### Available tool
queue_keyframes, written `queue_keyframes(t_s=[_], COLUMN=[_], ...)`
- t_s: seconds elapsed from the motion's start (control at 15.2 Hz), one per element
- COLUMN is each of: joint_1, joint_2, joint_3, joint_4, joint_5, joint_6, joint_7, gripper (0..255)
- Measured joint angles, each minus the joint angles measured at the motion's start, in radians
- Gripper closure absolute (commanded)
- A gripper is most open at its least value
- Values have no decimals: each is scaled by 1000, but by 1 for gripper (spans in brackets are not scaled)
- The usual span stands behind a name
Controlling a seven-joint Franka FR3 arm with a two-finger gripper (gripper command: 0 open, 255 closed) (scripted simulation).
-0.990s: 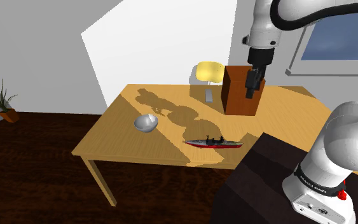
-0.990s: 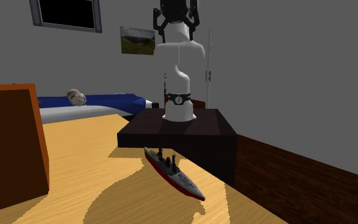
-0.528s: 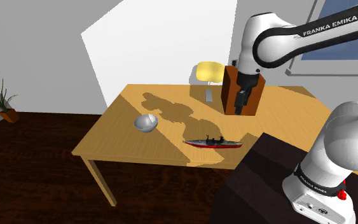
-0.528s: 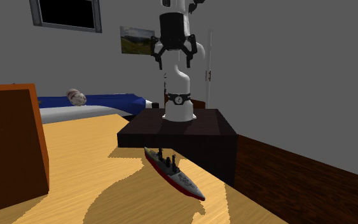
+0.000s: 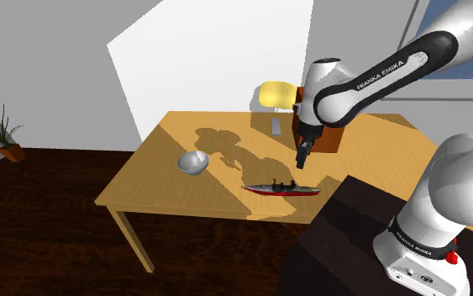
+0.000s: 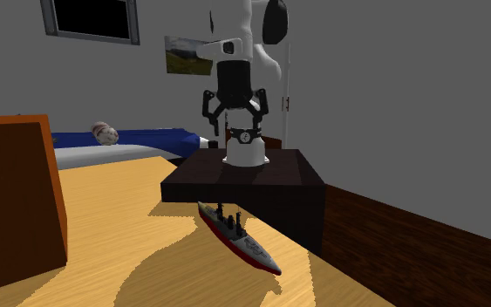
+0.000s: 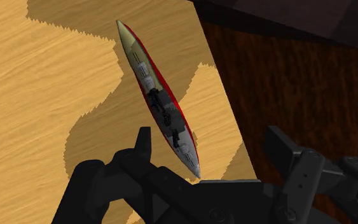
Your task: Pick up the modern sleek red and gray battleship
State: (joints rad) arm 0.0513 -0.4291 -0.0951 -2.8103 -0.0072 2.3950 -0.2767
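Note:
The battleship (image 5: pixel 282 187), slim with a red hull and grey deck, lies flat near the table's front edge, close to the stand; it is also in the second exterior view (image 6: pixel 239 237). My gripper (image 5: pixel 301 161) hangs open in the air just above and slightly behind it, empty. In the second exterior view the gripper (image 6: pixel 235 133) points down with its fingers spread apart. Through the wrist view the battleship (image 7: pixel 158 98) lies lengthwise below the gripper (image 7: pixel 210 149), its nearer end close to one fingertip (image 7: pixel 144 141), with nothing held.
On the wooden table (image 5: pixel 167 181) sit a grey bowl (image 5: pixel 193 162), a flat grey item (image 5: pixel 275 126) and a tall brown box (image 5: pixel 337 139) behind the arm. A yellow chair (image 5: pixel 276 94) stands behind the table. The dark stand (image 5: pixel 344 227) borders the ship's side.
The arm has swung down from high in front of the brown box to just above the ship. The fingers stayed open. The ship has not moved.

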Motion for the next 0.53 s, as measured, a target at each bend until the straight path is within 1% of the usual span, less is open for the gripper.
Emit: queue_keyframes(t_s=[0.33, 0.4, 0.53], joint_1=[15, 20, 28], joint_2=[237, 297, 388], joint_3=[-19, -23, -25], joint_4=[16, 27, 49], joint_5=[8, 17, 35], joint_6=[256, 312, 394], joint_7=[-57, -72, -101], gripper=[0, 0, 0])
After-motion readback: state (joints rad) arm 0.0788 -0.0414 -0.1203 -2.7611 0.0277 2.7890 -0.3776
